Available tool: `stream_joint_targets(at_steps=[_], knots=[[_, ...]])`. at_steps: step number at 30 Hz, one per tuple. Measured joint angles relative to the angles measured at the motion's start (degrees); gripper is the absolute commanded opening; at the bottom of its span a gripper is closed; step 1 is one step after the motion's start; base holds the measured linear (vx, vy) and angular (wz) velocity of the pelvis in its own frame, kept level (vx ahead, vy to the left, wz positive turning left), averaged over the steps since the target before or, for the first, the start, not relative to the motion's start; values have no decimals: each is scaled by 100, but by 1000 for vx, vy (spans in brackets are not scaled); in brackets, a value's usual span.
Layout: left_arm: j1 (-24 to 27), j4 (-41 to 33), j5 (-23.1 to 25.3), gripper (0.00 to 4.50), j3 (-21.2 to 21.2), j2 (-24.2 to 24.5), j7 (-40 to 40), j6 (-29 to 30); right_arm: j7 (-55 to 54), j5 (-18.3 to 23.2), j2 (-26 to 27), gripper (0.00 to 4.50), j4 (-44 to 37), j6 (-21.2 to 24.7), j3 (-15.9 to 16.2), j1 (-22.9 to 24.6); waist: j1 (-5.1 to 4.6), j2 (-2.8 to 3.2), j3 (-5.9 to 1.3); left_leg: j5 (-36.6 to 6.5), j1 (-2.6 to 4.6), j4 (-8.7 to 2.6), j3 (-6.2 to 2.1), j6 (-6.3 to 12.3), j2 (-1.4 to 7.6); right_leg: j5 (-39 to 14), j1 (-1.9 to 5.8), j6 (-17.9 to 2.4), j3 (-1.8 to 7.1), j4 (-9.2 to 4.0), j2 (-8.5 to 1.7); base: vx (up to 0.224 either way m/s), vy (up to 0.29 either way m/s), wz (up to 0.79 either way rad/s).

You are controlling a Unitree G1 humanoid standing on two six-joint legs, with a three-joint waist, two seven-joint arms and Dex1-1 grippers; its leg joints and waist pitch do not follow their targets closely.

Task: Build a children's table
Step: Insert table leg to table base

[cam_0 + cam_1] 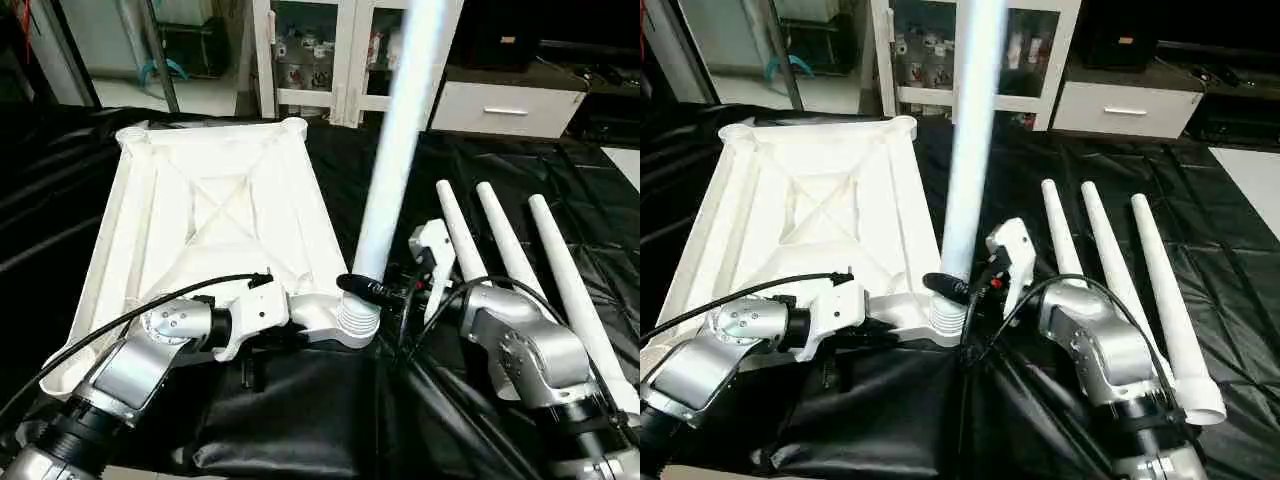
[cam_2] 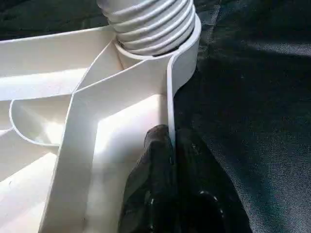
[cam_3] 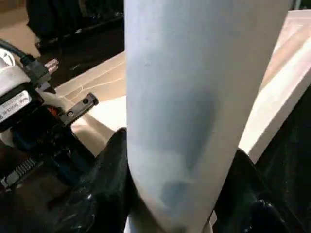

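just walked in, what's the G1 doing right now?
It's putting a children's table together. The tabletop lies underside up on black sheeting. The left gripper is shut on the tabletop's edge wall next to the near corner socket, steadying it. The right gripper holds an upright leg low on the tube, its threaded end sitting in that socket. Three more legs lie side by side to the robot's right.

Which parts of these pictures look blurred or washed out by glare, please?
Left eye view: the upright leg smears soft toward the top. Left wrist view: the tabletop ribs glare bright white. Right wrist view: the leg is soft, the right pincer around it.
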Motion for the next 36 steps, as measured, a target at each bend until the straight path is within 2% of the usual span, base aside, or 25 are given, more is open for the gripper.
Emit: stream_joint_targets(at_steps=[7, 20, 24, 29, 34, 36], knots=[[7, -18, -7, 0, 8, -30, 12, 55, -194, 113, 212, 187, -80, -184, -221, 304, 3, 6, -2, 0, 1, -7, 1, 0, 0, 0, -1, 0, 0, -5, 0, 0, 0, 0], [-28, 76, 76, 0, 9, -187, 179, 67, -463, -129, 299, 187, -388, -865, -208, 778, 13, 43, -15, 0, 1, -13, 2, 0, -1, 0, 0, 1, 1, -9, -1, 0, 0, 0], [-112, 213, 81, 0, 9, -280, 216, 54, -679, -252, 400, 187, -481, -1200, -198, 982, 23, 93, -16, 0, -1, -17, 2, 0, -2, 0, -1, 1, 1, -16, -1, 0, 0, 0], [-129, 269, 85, 0, 8, -310, 219, 28, -808, -352, 483, 187, -606, -1364, -192, 1136, 36, 114, -22, 0, -1, -29, 2, 0, -3, 0, 0, 1, -1, -23, -1, 0, 0, 0], [-131, 321, 86, 0, 8, -321, 226, -16, -851, -500, 337, 187, -731, -1386, -1, 1146, 31, 127, -30, 0, 3, -30, 2, 0, -3, -1, 4, 2, -1, -26, -1, 0, 0, 0], [-130, 332, 86, 0, 8, -321, 228, -18, -805, -660, 118, 187, -851, -1339, 188, 1104, 27, 128, -36, 0, 5, -31, 2, 0, -3, -3, 7, 6, -1, -27, -1, 0, 0, 0]])
